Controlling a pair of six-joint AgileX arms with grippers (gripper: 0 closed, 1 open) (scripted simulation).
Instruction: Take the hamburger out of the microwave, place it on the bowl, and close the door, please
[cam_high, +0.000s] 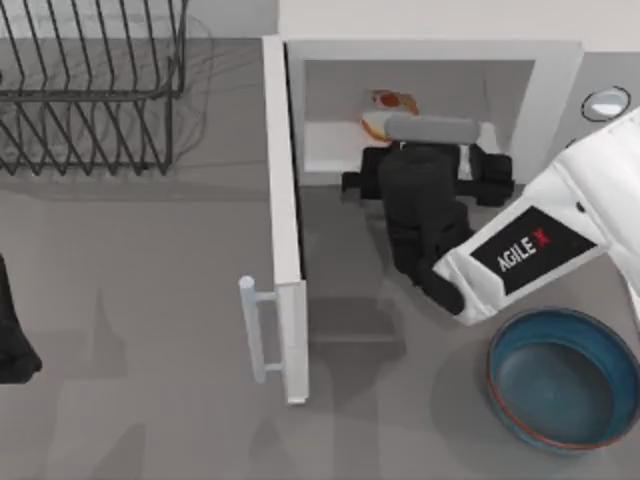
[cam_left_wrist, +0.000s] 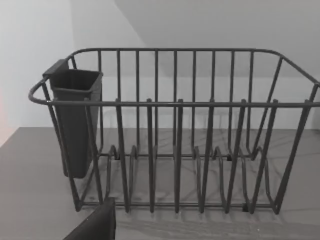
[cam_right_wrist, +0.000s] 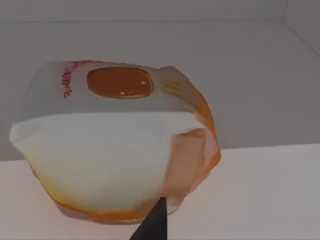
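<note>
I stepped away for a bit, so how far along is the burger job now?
Done: the door stands open. In hand: the right gripper reaches into the microwave at the hamburger, which sits inside. Left: lift it out, put it in the empty bowl, shut the door. The left gripper is parked at the left edge.

We note the microwave (cam_high: 440, 60) at the table's back right, its door (cam_high: 285, 230) swung out toward the front. The hamburger (cam_high: 385, 110) sits inside the cavity, right gripper (cam_high: 425, 150) just before it. The bowl (cam_high: 565, 375) lies front right. The rack (cam_high: 90, 90) stands back left.
</note>
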